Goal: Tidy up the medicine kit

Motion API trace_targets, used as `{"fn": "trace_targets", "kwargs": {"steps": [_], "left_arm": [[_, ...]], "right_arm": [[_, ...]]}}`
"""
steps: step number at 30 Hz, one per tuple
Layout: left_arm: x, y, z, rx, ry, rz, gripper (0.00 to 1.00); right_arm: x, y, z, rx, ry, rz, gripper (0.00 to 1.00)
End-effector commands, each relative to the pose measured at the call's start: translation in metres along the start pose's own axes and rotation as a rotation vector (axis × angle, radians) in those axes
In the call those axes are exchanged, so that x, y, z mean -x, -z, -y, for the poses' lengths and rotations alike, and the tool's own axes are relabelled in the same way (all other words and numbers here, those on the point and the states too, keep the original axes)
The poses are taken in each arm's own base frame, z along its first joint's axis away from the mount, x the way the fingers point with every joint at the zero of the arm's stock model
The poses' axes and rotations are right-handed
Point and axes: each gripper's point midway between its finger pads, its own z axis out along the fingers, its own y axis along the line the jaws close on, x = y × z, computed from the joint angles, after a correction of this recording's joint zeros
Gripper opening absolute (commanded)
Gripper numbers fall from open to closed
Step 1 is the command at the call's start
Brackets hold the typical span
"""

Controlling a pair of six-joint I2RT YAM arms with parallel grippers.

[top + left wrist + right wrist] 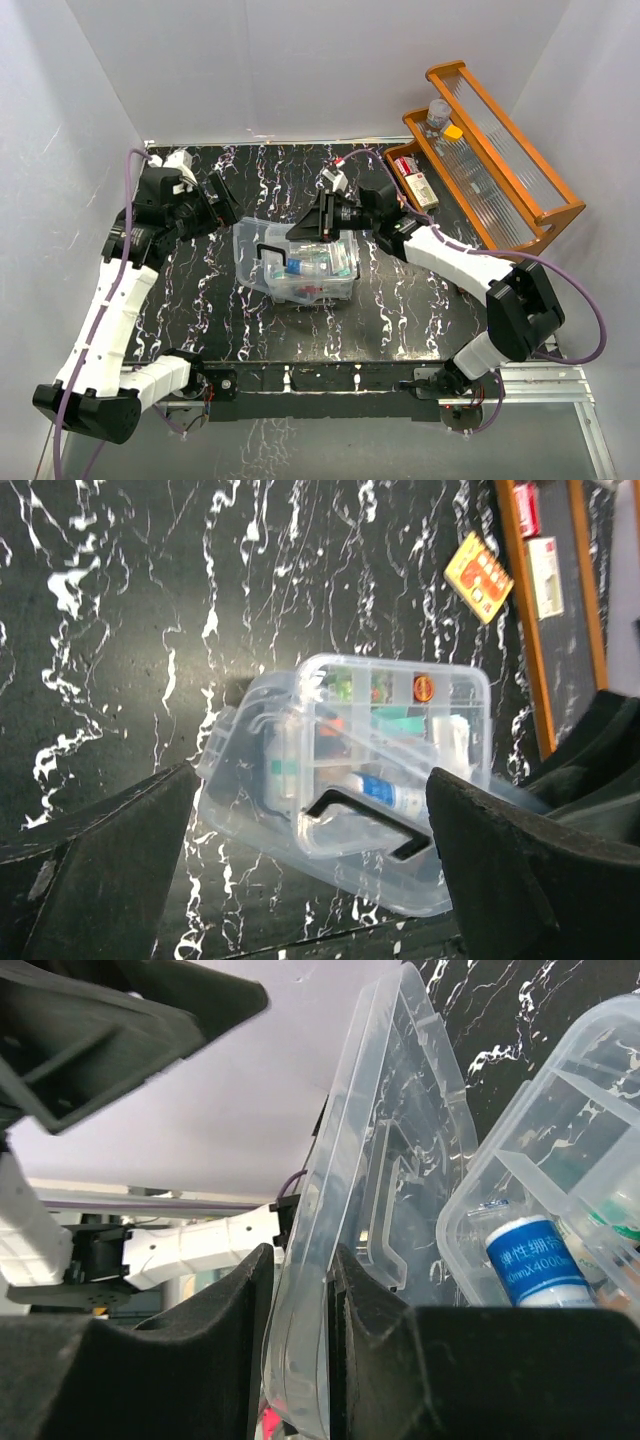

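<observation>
Clear rectangular plastic medicine kit point(310, 280) lies long axis left-right; right gripper point(300, 1290) clamps its tilted clear lid point(390, 1110); left gripper point(310, 780) spread wide, left of kit.

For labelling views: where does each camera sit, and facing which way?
Top external: above, behind the bases, looks down on black marble table, left arm, right arm, clear plastic medicine kit.
Left wrist: looks down at kit through open left gripper.
Right wrist: low, sideways past right gripper clamping clear plastic lid.
All share the kit.
</observation>
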Motion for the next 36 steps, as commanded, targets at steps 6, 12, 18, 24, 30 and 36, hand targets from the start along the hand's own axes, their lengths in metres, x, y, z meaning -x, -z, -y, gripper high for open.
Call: {"fn": "trace_targets", "kwargs": {"steps": [6, 12, 18, 24, 30, 36], "left_arm": [[-0.047, -0.026, -0.011, -0.038, -0.003, -0.128, 0.98], [-0.062, -0.039, -0.018, -0.050, -0.031, -0.159, 0.99], [-0.077, -0.051, -0.009, -0.155, -0.057, -0.179, 0.99], [-0.085, -0.064, -0.005, -0.209, -0.046, -0.187, 0.97], [-0.087, -0.071, 0.005, -0.257, -0.003, -0.204, 0.90], [-0.098, -0.079, 0.006, -0.275, 0.035, -0.265, 0.80]], "right_arm": [[0.019, 0.047, -0.032, 0.239, -0.019, -0.034, 0.19], [0.037, 0.063, -0.017, 0.227, -0.055, -0.004, 0.19], [0.046, 0.072, 0.002, 0.221, -0.105, -0.002, 0.19], [0.051, 0.074, 0.019, 0.214, -0.151, 0.010, 0.19], [0.060, 0.079, 0.044, 0.174, -0.202, 0.054, 0.20], [0.065, 0.081, 0.068, 0.130, -0.230, 0.073, 0.23]]}}
